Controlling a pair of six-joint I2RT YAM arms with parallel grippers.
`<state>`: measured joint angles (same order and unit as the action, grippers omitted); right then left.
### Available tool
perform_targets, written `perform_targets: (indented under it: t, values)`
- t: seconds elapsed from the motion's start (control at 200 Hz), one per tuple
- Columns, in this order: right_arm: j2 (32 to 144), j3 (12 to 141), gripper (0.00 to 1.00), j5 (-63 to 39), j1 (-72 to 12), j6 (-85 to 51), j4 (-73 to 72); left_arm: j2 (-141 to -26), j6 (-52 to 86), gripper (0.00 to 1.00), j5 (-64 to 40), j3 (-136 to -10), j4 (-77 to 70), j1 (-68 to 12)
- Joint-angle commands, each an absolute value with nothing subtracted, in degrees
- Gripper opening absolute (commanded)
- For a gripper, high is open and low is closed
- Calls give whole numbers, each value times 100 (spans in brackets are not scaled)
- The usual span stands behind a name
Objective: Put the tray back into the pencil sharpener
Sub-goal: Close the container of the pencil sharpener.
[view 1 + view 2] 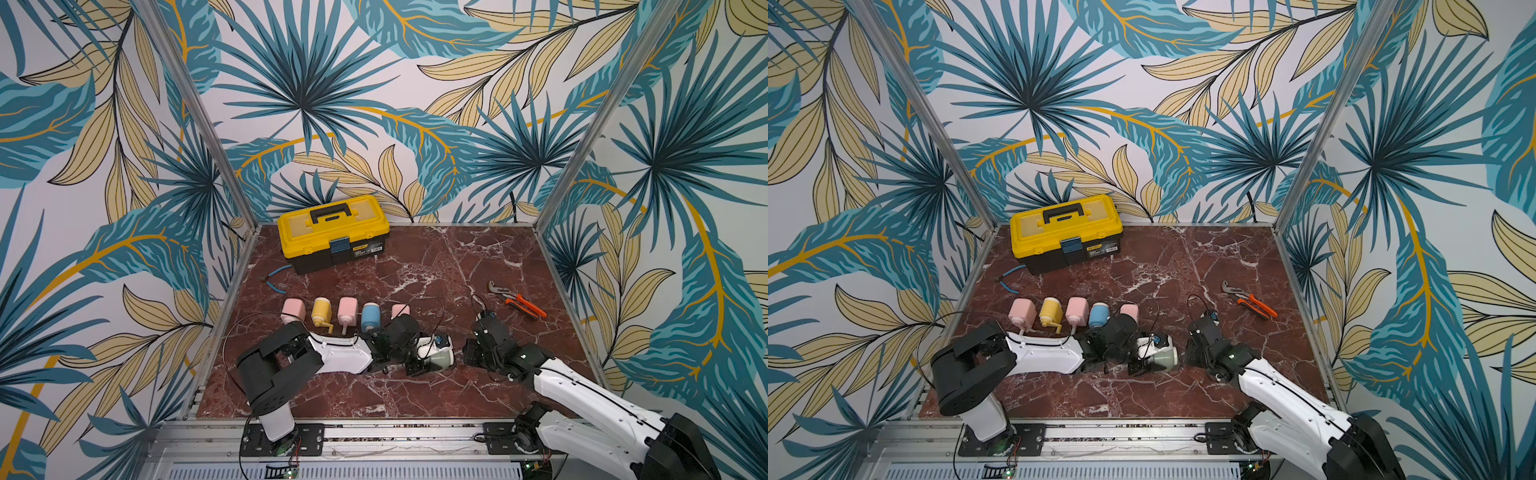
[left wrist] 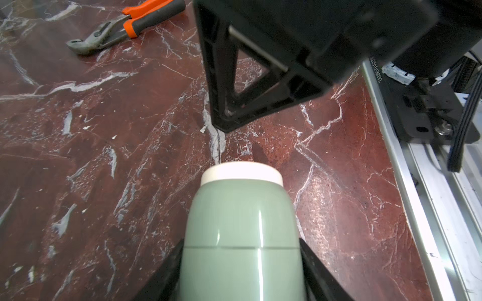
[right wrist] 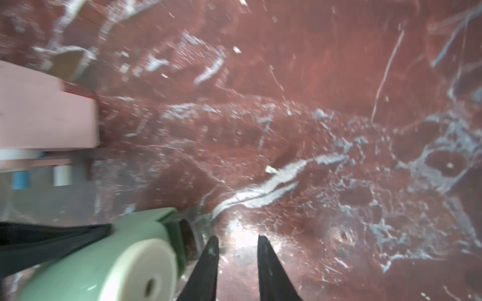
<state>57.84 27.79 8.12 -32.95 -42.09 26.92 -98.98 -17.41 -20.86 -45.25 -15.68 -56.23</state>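
Note:
The pale green pencil sharpener (image 1: 439, 360) (image 1: 1163, 357) with a white end is held just above the marble table. My left gripper (image 2: 240, 242) is shut on its body (image 2: 241, 213), one black finger on each side. In the right wrist view the sharpener (image 3: 104, 260) shows its white face with a hole. A clear rim, apparently the tray (image 3: 193, 234), sits at its dark green opening. My right gripper (image 3: 238, 237) (image 1: 469, 353) stands just beside that rim, slightly open, with only bare table between its fingers.
Several other sharpeners stand in a row behind the left arm, the first pink (image 1: 293, 309), then yellow (image 1: 321, 309) and blue (image 1: 370, 316). A yellow toolbox (image 1: 332, 232) is at the back. Orange pliers (image 1: 521, 305) lie back right and blue cutters (image 1: 274, 279) back left.

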Motion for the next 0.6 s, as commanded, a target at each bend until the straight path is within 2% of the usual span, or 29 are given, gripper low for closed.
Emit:
perform_targets:
  t: [0.0,0.24,0.591]
  values:
    - [6327,2667,28,473,-3313,-4520,2414,-10064,-1706,48,-2114,-4601,-1477,-5660]
    - [7118,2694,27,-734,-3309,-4384,1571,-10064,-1663,47,-2035,-4623,-1483,-5669]
    - [6697,2409,28,-1002,-3153,-4669,1372,-10073,-1517,45,-1839,-4686,-1485,-5678]
